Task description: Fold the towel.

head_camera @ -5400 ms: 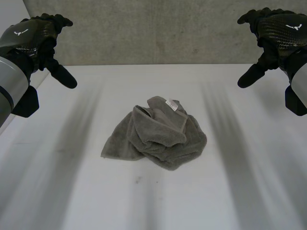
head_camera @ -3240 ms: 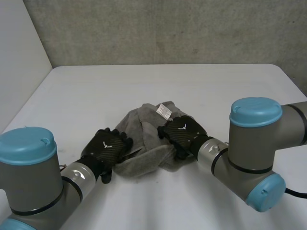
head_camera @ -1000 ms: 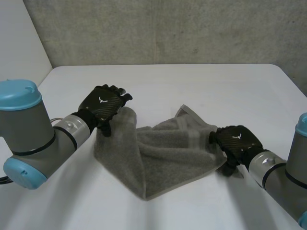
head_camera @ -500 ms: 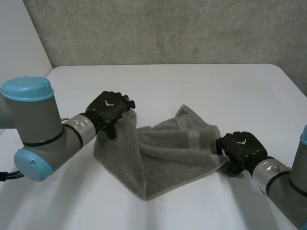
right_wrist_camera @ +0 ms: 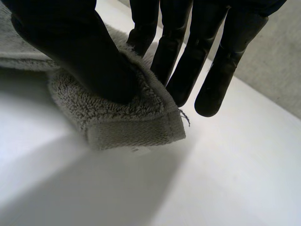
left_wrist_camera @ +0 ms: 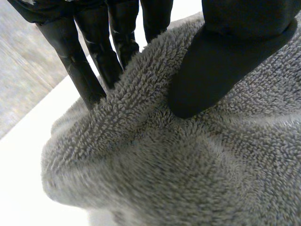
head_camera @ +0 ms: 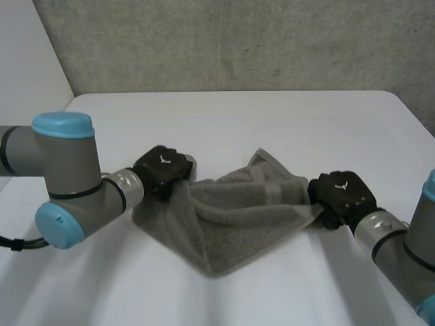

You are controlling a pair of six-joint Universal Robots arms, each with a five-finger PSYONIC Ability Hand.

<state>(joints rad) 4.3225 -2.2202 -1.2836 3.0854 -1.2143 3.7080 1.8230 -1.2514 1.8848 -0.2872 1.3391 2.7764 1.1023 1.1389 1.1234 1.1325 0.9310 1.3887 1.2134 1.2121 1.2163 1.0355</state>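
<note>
A grey towel (head_camera: pixel 234 214) lies partly spread on the white table (head_camera: pixel 272 122), with one corner pointing toward me. My left hand (head_camera: pixel 162 170) pinches the towel's left corner; in the left wrist view the thumb (left_wrist_camera: pixel 221 61) presses the grey pile (left_wrist_camera: pixel 188 155) against the fingers (left_wrist_camera: pixel 87 70). My right hand (head_camera: pixel 342 193) pinches the right corner; in the right wrist view its thumb (right_wrist_camera: pixel 80 52) clamps the hemmed corner (right_wrist_camera: pixel 136 127) onto the fingers (right_wrist_camera: pixel 188 61).
A grey concrete wall (head_camera: pixel 238 41) rises behind the table's far edge. The table's left edge (head_camera: pixel 51 125) runs close to my left arm (head_camera: pixel 64 183). Bare tabletop lies in front of and behind the towel.
Both hands have closed their fingers and thumbs on the towel's corners. The left hand has dropped lower onto its corner. The towel has gone from a crumpled heap to partly spread out.
</note>
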